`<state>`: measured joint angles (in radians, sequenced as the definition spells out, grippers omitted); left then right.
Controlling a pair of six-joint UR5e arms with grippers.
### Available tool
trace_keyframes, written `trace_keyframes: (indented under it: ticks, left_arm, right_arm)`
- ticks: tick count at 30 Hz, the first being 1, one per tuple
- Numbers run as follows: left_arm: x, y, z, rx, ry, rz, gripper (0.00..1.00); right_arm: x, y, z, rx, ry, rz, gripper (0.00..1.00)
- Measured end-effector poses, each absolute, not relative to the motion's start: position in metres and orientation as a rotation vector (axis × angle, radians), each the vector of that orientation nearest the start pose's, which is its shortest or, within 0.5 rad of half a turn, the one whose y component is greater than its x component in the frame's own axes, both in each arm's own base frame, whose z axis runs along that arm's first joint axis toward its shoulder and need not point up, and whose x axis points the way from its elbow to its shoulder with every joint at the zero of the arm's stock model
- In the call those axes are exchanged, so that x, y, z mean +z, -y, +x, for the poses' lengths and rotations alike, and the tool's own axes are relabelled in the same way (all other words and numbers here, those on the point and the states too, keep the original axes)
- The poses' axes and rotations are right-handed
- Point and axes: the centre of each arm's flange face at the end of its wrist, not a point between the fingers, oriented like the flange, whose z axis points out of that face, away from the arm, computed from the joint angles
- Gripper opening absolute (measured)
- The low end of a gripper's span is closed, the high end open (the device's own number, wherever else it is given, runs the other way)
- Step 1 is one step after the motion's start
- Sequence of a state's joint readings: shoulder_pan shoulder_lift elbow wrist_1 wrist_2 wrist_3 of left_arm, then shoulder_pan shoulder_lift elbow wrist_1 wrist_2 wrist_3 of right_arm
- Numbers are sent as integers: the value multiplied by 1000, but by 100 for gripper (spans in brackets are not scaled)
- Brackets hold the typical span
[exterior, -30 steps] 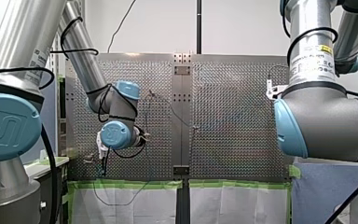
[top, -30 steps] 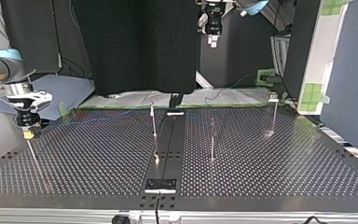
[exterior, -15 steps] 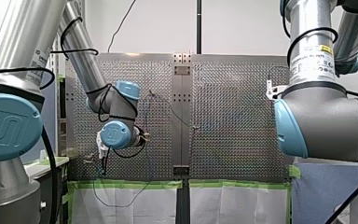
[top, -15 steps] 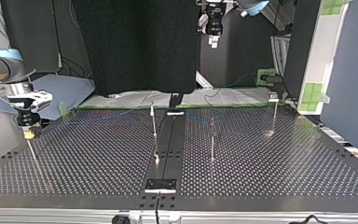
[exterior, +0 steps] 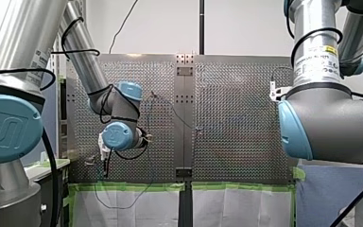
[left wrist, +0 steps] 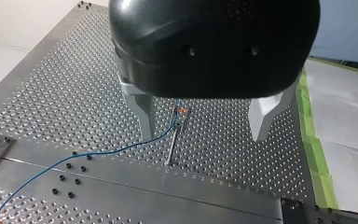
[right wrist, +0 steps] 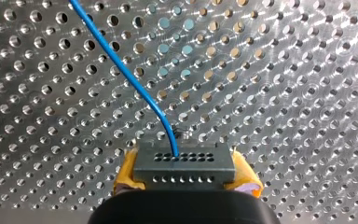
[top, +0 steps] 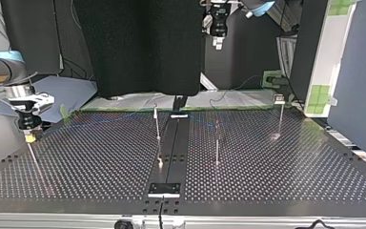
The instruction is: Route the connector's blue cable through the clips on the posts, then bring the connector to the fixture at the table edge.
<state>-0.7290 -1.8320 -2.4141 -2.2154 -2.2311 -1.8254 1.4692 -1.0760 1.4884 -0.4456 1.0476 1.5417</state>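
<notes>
Our right gripper (right wrist: pixel 186 176) clamped on one connector (right wrist: pixel 182 163), one blue cable (right wrist: pixel 121 65) leaving it; our left gripper (left wrist: pixel 204 135) spread wide, one post (left wrist: pixel 172 144) ahead

My right claw (top: pixel 29 138) hangs over a thin post (top: pixel 34 162) at the view's left; three more posts (top: pixel 157 125) stand across the counter (top: pixel 290 181).

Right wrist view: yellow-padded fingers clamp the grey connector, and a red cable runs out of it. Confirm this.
Not quite. The cable running out of the connector is blue, not red; the right wrist view shows it. The rest stands: my right gripper's yellow-padded fingers clamp the grey connector.
</notes>
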Motion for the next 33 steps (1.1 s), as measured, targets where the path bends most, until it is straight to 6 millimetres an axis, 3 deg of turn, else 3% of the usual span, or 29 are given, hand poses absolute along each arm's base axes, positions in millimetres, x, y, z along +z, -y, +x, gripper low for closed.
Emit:
trace_keyframes:
  ticks: [1,2,3,5,6,8,18,25,33]
  left_arm:
    - [111,284,210,-153,-1712,-72,98]
    - [111,284,210,-153,-1712,-72,98]
    - [111,284,210,-152,-1712,-71,98]
    - [111,284,210,-153,-1712,-72,98]
    - [111,284,210,-153,-1713,-72,98]
    - [111,284,210,-153,-1713,-72,98]
    - [111,284,210,-154,-1714,-73,98]
    - [111,284,210,-154,-1714,-73,98]
    - [111,284,210,-153,-1713,-75,98]
  right_arm:
    - [283,666,116,1498,922,1499,26]
    - [283,666,116,1499,922,1499,53]
    - [283,666,116,1499,922,1500,53]
    - [283,666,117,1500,923,1501,74]
    - [282,666,117,1500,923,1501,74]
    - [282,666,118,1501,923,1503,84]
    - [280,665,120,1499,925,1510,84]
    - [281,665,120,1499,923,1506,95]
    - [282,667,120,1504,915,1494,98]
